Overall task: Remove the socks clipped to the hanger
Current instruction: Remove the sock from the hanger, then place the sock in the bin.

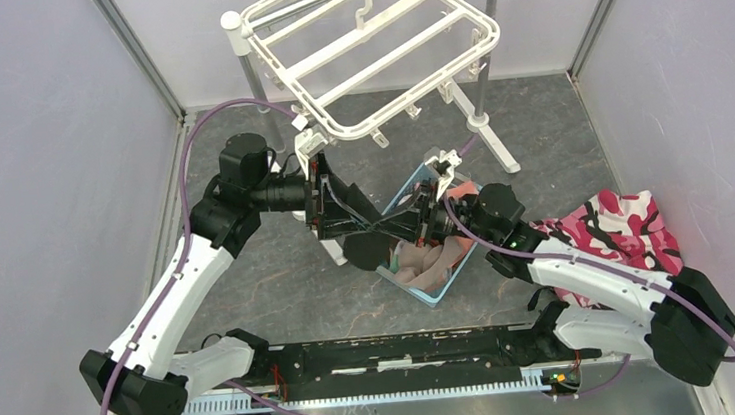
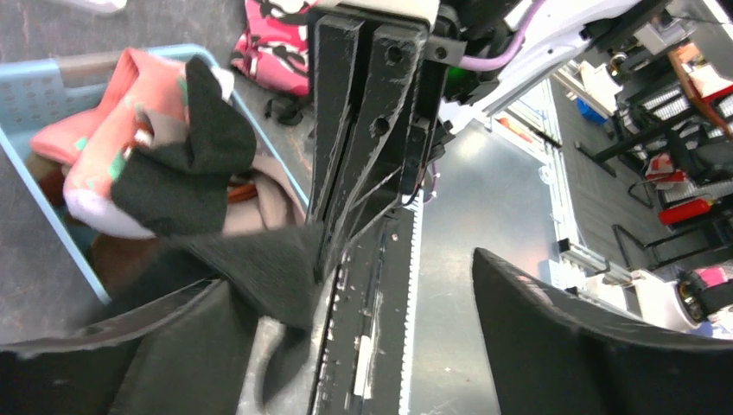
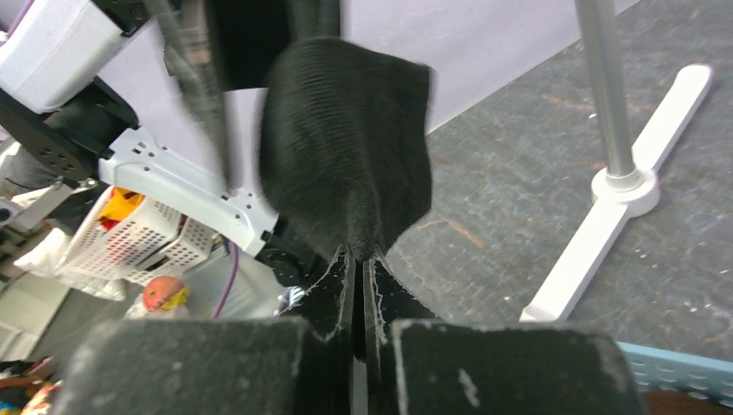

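Observation:
The white hanger [image 1: 370,57] hangs at the back; I see no socks on its clips. My right gripper [image 1: 415,225] is shut on a black sock [image 3: 346,147] over the basket, with the cloth bunched just past its fingertips [image 3: 357,258]. My left gripper [image 1: 349,219] is open, its fingers wide apart [image 2: 363,346], right beside the right gripper's tips [image 2: 327,246]. The black sock [image 2: 190,156] trails from those tips across my lower-left finger [image 2: 112,354] towards the basket. Pink and brown socks [image 2: 112,147] lie in the basket.
The light blue basket [image 1: 421,293] stands mid-table under both grippers. The grey pole stand with its white foot [image 1: 494,146] is behind it, also in the right wrist view [image 3: 622,216]. A pink camouflage cloth heap [image 1: 626,230] lies at the right.

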